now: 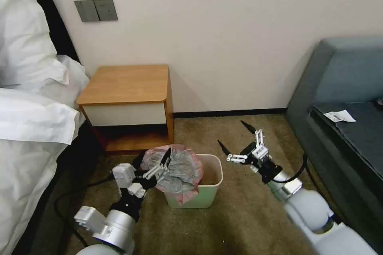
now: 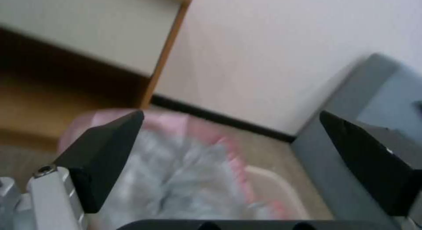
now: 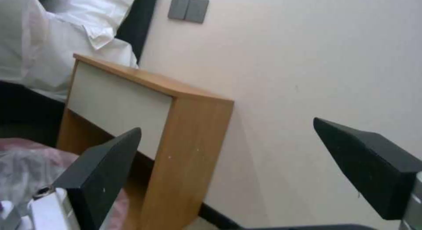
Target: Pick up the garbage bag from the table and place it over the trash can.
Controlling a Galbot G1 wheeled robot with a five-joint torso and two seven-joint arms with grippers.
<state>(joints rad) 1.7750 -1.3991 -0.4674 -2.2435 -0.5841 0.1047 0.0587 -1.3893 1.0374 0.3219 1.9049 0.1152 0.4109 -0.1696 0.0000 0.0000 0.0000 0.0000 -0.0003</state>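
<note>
Right, the thin silvery-grey plastic film garbage bag with the pink rim (image 1: 175, 169) is off the small orange-brown wooden nightstand surface (image 1: 125, 83) and sits bunched over the left half of the small rectangular cream-rimmed trash can (image 1: 207, 185) on the carpet, part of its pink edge hanging down the front wall, while the can's right half is bare, cream inside showing. The left end effector (image 1: 153, 167) is right at the bag's left side; from its wrist camera the two black fingers (image 2: 103, 150) stand wide apart with the crumpled film between and beyond them, nothing pinched that I can see. The right end effector (image 1: 237, 143) hovers beside the can's right side, spread wide open, gripping nothing. To my eye the job now is spreading the mouth: catch one layer of pink rim, not a fistful of film, and draw it toward the uncovered right corners. The film looks slippery and light, so I'd pull gently, or the can may tip or slide.
</note>
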